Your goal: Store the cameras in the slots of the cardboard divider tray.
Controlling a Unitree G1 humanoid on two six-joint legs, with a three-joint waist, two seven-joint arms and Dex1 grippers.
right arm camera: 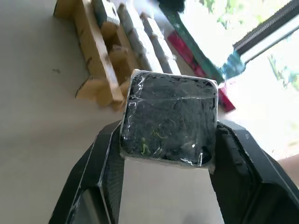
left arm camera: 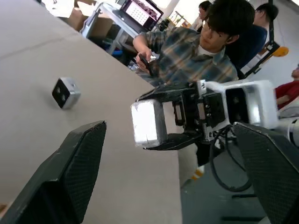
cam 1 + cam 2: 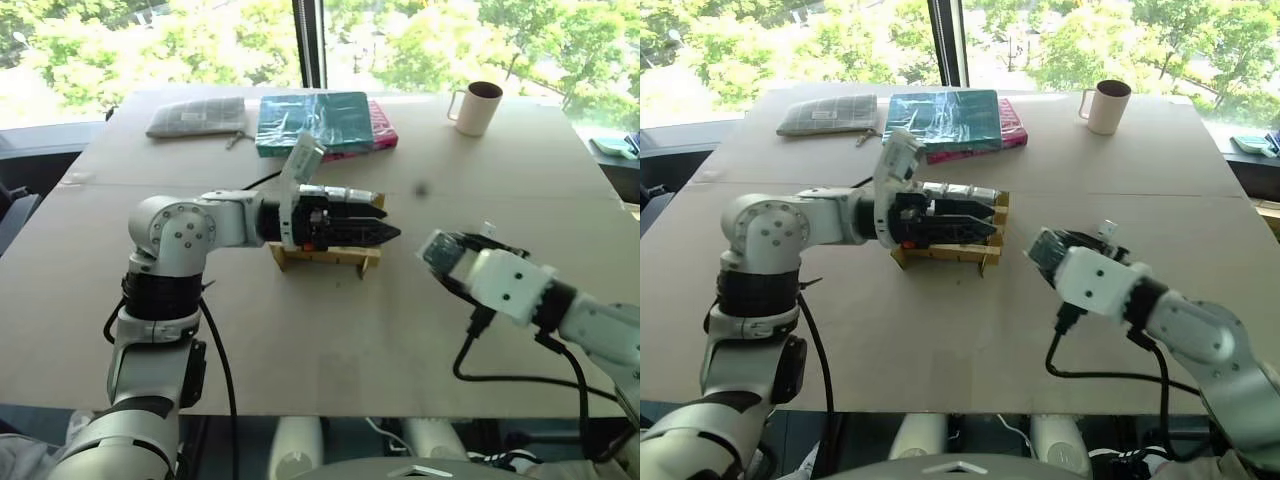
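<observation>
Between the right gripper's (image 1: 168, 154) two black fingers a small silver-grey camera (image 1: 169, 117) is clamped, lifted above the table (image 3: 330, 330) right of the cardboard divider tray (image 3: 322, 256). That tray sits mid-table, several wrapped cameras (image 3: 958, 193) already in its slots. Over it the left gripper (image 3: 384, 222) hovers, jaws spread wide and empty. Another camera (image 3: 420, 188) lies alone farther right; a teal book (image 3: 312, 121) and beige mug (image 3: 477, 107) stand at the far edge.

Daylight poured in through the window (image 3: 300, 40), washing the trees outside to glare. The tabletop (image 3: 330, 330) lay evenly lit with soft shadows. Beyond the right jaws, the tray (image 1: 100, 65) looked blurred.
</observation>
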